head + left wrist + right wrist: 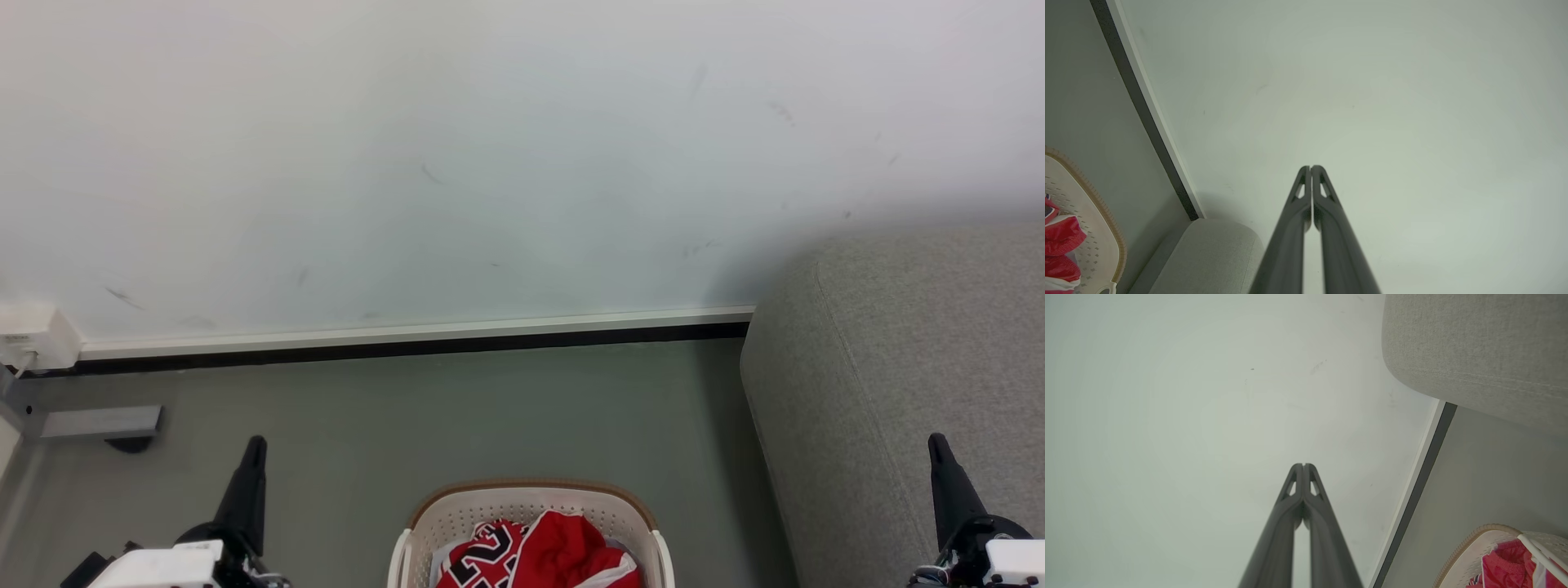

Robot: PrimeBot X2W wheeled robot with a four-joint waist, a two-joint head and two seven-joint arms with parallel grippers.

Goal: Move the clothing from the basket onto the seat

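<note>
Since the clothing [543,555] lies bunched in the basket [531,500] at the frame's bottom centre, nothing is done; the seat [898,392] at right is bare; left gripper [255,445] and right gripper [937,443] stand pressed together, empty; everything remains.

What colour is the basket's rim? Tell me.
Brown. The basket's rim shows best in the head view.

Basket [490,510] cut by bottom edge; jersey [571,547] partly shown; sofa [898,367] cropped right.
</note>
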